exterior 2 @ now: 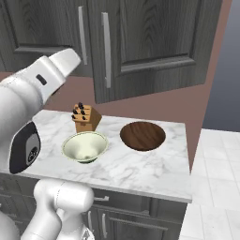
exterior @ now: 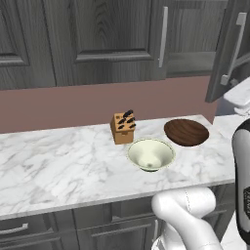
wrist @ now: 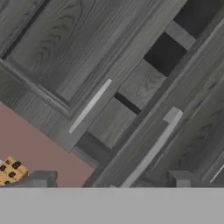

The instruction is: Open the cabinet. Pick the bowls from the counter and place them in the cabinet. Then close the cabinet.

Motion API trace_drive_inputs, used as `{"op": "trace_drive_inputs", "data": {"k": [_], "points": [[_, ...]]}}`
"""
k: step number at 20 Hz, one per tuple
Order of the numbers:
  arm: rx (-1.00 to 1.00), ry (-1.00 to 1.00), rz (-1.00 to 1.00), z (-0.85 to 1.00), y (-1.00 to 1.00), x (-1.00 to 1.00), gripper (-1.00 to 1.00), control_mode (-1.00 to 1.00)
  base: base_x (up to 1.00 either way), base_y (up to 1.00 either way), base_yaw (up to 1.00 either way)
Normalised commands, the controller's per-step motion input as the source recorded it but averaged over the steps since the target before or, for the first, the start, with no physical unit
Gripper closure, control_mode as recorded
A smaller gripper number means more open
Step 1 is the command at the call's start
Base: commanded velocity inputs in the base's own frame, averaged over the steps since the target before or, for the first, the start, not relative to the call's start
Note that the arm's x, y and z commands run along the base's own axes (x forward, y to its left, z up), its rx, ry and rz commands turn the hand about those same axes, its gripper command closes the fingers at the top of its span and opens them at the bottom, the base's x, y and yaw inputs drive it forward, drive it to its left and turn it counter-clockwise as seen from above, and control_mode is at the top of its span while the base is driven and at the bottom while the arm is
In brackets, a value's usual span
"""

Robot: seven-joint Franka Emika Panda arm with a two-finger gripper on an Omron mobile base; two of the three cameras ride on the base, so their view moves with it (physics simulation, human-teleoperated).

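The gripper (wrist: 110, 181) is seen with its fingers (wrist: 39, 179) spread wide and released, and nothing is held between them. Just beside the finger tip at the lower left of the hand view, a corner of the knife block (wrist: 9, 171) is seen, lying farther off against the pink wall (wrist: 30, 144). Ahead of the fingers, the cabinet (wrist: 65, 48) is faced: one door is shut, with its silver bar handle (wrist: 89, 107) set along its edge, while the other door (wrist: 192, 131) is swung out, so that dark shelf spaces are shown between the two. Well apart from the fingers, down on the counter (exterior: 58, 166), the cream-white bowl (exterior: 151, 154) is found near the front edge, upright and just beside the knife block. The wooden bowl (exterior: 186, 132) is placed a little behind it and to one side, close to it; the two rims do not touch.
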Motion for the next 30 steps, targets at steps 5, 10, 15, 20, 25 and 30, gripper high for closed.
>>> {"op": "trace_drive_inputs", "data": {"k": [5,10,15,20,25,30], "points": [[-0.52,0.16,-0.19,0.00,0.45,0.00,-1.00,-1.00,0.00,0.00,0.00],[-0.49,0.14,-0.23,0.00,0.13,0.05,-1.00,-1.00,0.00,0.00,0.00],[-0.38,0.11,-0.17,-0.01,0.00,0.06,-1.00,-1.00,0.00,0.00,0.00],[-0.13,0.02,-0.09,-0.24,0.00,0.23,-1.00,-1.00,0.00,0.00,0.00],[-0.02,0.00,-0.01,-0.23,0.00,0.42,-1.00,-1.00,0.00,0.00,0.00],[0.00,-0.02,0.00,-0.07,-0.09,0.50,-1.00,-1.00,0.00,0.00,0.00]]}}
